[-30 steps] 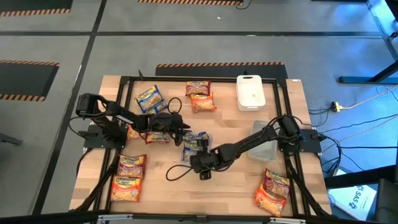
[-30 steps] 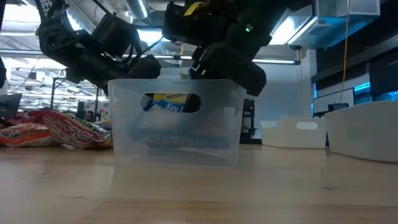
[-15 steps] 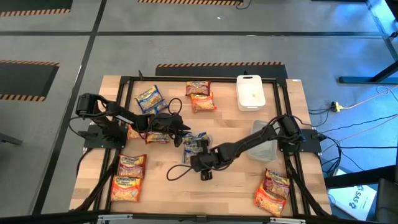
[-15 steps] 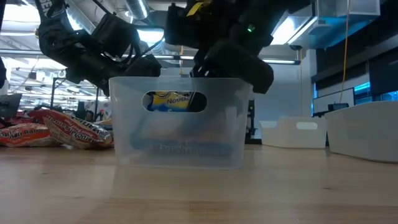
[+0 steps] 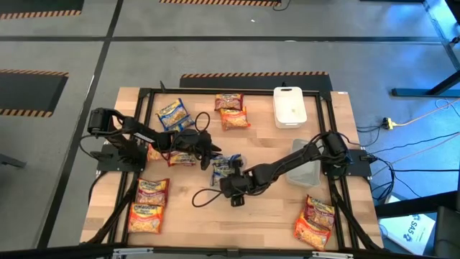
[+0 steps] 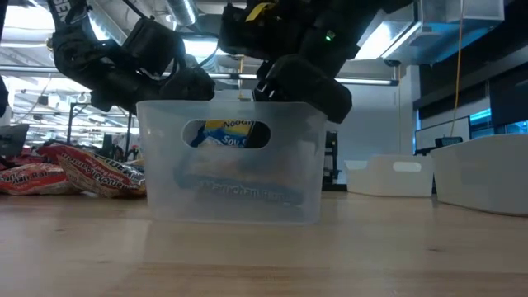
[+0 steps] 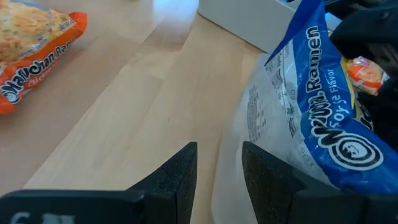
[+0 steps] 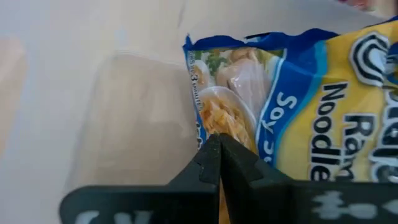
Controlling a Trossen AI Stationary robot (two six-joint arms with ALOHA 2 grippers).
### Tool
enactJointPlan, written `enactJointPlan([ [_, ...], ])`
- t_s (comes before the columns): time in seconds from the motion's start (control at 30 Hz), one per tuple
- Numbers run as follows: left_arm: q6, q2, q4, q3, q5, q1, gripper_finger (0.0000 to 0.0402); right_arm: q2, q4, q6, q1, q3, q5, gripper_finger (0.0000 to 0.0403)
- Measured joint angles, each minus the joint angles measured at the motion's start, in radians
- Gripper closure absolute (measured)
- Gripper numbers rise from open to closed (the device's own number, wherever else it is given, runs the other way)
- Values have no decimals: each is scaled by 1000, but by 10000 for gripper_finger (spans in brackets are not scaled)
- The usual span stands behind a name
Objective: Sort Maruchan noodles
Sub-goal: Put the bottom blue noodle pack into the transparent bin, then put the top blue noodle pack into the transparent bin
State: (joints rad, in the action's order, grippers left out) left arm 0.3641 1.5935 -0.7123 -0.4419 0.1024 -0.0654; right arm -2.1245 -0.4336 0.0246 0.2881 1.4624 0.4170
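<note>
Item: blue-and-yellow flat plastic ramen packet [image 8: 311, 106], soy sauce flavour, standing inside the clear plastic rectangular container [image 6: 231, 161] at the middle of the wooden table [image 5: 266, 223].
Packet position: partly upright in the bin, its print showing through the handle cut-out in the low view; a second blue packet appears to lie flat beneath it.
Key relation: the packet sits between both arms; its long axis appears to run across the bin, roughly from left arm to right arm.
Right gripper [image 8: 217, 163]: fingers pressed together, tips just at the packet's near corner; contact cannot be confirmed.
Left gripper [image 7: 217, 168]: fingers part spread, nothing between them; the packet's blue edge lies just beside one finger.
Nearer arm: right, by judgement.
Remaining stock: orange packets [image 5: 149, 205] and others lie spread around the table edges, well apart.
</note>
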Motion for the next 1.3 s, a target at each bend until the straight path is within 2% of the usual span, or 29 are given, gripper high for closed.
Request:
enactJointPlan([
  [0.13,0,0,1,0,-1,0,278,0,-2,2,4,0,-1,402],
  [0.27,0,1,16,0,-59,2,278,-3,6,-1,-11,-2,-145,402],
  [0.43,-8,3,25,0,-112,6,278,-4,30,55,-11,-3,-193,397],
  [0.53,-20,3,27,0,-125,2,278,9,37,75,-11,-3,-213,368],
  [0.63,-29,1,32,1,-124,-12,278,31,25,64,-9,-8,-224,319],
  [0.83,-31,-18,33,1,7,-46,278,164,-4,61,17,-5,-292,237],
  [0.93,-34,-31,46,1,5,-58,278,233,-55,43,46,-6,-306,217],
  [1.1,-65,-94,90,1,-3,-66,278,350,-95,28,103,-56,-255,210],
  [1.2,-87,-154,108,-1,-23,-65,278,413,-69,74,129,-170,-155,210],
  [1.3,-100,-229,179,1,-69,-66,278,475,46,151,158,-293,-31,210],
])
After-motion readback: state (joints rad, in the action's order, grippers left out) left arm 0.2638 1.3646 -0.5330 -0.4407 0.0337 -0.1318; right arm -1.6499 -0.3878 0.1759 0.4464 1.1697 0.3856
